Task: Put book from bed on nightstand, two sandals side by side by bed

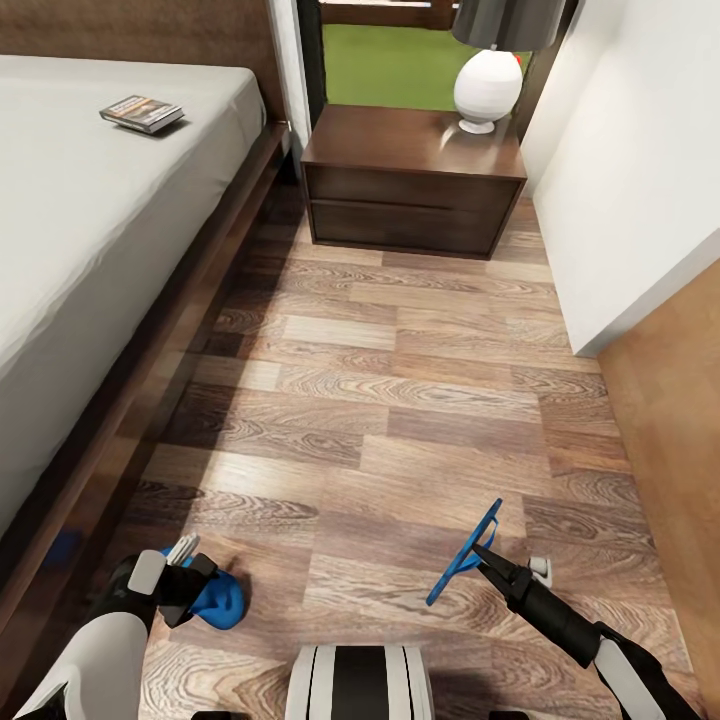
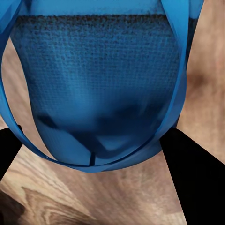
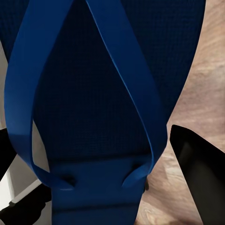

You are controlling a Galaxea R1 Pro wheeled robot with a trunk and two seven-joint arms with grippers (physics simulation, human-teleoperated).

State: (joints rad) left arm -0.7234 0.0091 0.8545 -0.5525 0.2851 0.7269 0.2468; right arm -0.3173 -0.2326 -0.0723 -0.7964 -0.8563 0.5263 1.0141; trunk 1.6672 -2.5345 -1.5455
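Both sandals are being carried: one [image 1: 215,598] is being gripped by the left gripper [image 1: 185,580], the other [image 1: 465,555], seemingly pinched edge-on, by the right gripper [image 1: 490,560]. Next, both need lowering together beside the bed [image 1: 90,250]. The book [image 1: 141,113] is lying near its headboard corner.

arms [image 1: 100,640]: white shells, black wrists | grippers: left [image 1: 185,575], right [image 1: 490,560], black fingers, grey-white tabs behind | trunk [image 1: 360,680]: white, black stripes

book [image 1: 141,112] cover text too small to read
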